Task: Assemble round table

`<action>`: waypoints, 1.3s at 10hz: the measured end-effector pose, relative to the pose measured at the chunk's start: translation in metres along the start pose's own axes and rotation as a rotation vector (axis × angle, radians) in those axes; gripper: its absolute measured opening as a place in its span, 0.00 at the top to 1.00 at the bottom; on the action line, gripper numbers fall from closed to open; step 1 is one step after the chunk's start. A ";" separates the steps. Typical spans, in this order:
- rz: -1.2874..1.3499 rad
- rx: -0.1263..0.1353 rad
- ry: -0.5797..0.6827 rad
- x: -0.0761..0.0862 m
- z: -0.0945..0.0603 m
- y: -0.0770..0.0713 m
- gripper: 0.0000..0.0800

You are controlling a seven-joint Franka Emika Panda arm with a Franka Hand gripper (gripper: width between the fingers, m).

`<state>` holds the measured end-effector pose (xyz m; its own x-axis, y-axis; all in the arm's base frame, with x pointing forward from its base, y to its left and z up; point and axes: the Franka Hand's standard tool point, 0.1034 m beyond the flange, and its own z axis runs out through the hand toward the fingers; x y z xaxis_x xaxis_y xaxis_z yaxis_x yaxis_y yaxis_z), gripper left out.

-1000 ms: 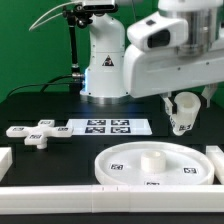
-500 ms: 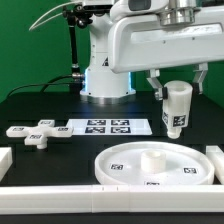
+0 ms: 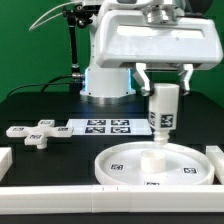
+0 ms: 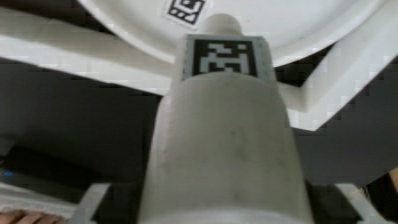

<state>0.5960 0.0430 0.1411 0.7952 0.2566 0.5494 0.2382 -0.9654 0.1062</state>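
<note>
The large white round disc (image 3: 153,164) lies on the black table at the front, its central hub (image 3: 153,158) facing up. My gripper (image 3: 163,82) is shut on the short white cylinder leg (image 3: 163,108), held upright just above and slightly right of the hub. In the wrist view the leg (image 4: 217,130) fills the middle, tag on its side, with the disc (image 4: 285,25) beyond its tip. The cross-shaped foot (image 3: 34,133) lies at the exterior view's left.
The marker board (image 3: 106,126) lies behind the disc. White border bars run along the front (image 3: 60,198) and at the right (image 3: 217,158). The robot base (image 3: 105,72) stands at the back.
My gripper has carried the leg toward the exterior view's left, from the right side of the table to above the disc's hub, and turned it upright.
</note>
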 end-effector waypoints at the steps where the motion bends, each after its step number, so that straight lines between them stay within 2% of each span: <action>1: 0.000 0.002 -0.005 -0.003 -0.002 -0.002 0.48; 5: 0.002 0.002 -0.008 -0.006 0.000 -0.002 0.48; 7: 0.005 0.016 -0.050 -0.019 0.001 -0.006 0.48; 10: 0.004 0.031 -0.096 -0.030 0.003 -0.010 0.48; 13: 0.002 0.032 -0.096 -0.031 0.004 -0.011 0.48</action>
<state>0.5711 0.0460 0.1195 0.8454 0.2590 0.4672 0.2525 -0.9645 0.0778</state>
